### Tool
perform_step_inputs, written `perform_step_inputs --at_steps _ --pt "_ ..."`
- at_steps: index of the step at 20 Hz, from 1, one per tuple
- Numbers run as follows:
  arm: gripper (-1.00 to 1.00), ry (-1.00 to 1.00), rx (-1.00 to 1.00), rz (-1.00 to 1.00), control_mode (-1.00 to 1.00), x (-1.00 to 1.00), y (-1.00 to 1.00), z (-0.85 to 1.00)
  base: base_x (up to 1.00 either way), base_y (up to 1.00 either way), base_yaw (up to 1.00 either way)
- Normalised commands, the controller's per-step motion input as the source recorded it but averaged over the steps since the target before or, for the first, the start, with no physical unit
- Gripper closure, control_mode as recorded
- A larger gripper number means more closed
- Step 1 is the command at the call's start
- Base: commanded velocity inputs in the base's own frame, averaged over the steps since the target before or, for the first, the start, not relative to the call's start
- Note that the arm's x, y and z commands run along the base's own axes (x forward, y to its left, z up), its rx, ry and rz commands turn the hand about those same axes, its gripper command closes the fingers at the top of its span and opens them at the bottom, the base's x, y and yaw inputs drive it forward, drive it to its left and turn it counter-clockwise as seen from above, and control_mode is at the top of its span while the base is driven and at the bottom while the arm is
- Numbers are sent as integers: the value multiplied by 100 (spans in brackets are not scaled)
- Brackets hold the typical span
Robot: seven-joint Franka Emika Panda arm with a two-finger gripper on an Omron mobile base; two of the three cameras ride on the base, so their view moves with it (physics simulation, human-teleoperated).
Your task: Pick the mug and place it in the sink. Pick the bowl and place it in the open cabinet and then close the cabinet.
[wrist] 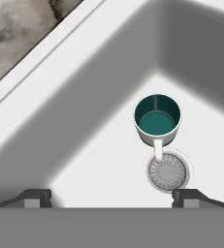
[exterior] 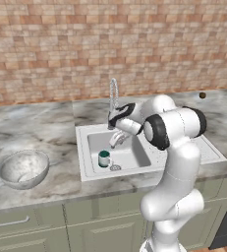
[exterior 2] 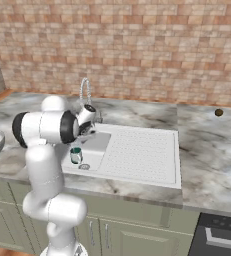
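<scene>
- While the end effector [wrist: 111,196] hangs above the sink [exterior: 85,132] basin, its two finger tips [wrist: 33,197] stand wide apart and hold nothing.
- Below the end effector the mug [wrist: 157,118] stands upright on the basin floor, free of both finger tips, with open floor on all sides of it.
- The mug's white handle points toward the round drain [wrist: 168,170], just beside it; the handle's end reaches the drain's rim in the hand view.
- From the hand view, the mug sits ahead of the end effector and nearer one finger tip than the other; the basin's inner corner lies beyond it, with bare floor between mug and walls.
- In the left base view the mug [exterior: 104,158] is near the basin's front wall, lower than the end effector [exterior: 116,141].
- The coiled-spring faucet [exterior: 113,94] rises behind the end effector, close to the wrist.
- The ridged drainboard [exterior 2: 142,152] spreads to the right of the basin, flat and open.
- The marbled bowl [exterior: 23,168] rests upright on the tabletop [exterior: 46,123], well apart from the end effector, close to the tabletop's front edge and short of the sink's rim.
- A small dark round thing [exterior: 202,95] lies on the tabletop near the brick wall [exterior: 110,44], well apart from the end effector.
</scene>
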Motion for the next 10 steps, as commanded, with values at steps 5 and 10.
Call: perform_step_inputs --at_steps 5,10 --pt "-100 5 7 -5 -100 -46 -7 100 0 0 0" --pt "-100 13 10 -11 -100 -62 -8 83 0 0 0"
